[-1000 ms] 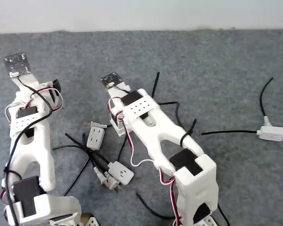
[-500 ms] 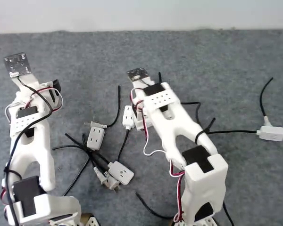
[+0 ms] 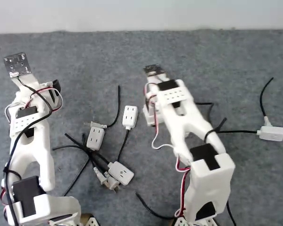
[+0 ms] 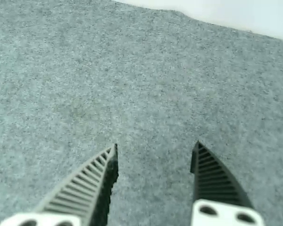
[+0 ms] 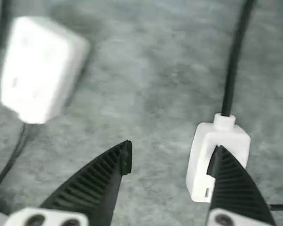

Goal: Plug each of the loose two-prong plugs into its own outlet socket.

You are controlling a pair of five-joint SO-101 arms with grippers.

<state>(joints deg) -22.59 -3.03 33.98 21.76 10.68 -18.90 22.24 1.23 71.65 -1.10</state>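
My right jaws, spread wide, over the grey felt counter. Just beside one jaw, perhaps touching it: a small white outlet socket block on a black cord. Light, rigid, smooth; I would pinch its flat sides. Beyond: a white outlet socket block. My left jaws gape, empty.

The right arm has swung from the middle toward the right. A white socket, half hidden beneath it a second ago, now lies uncovered just left of the right tool.
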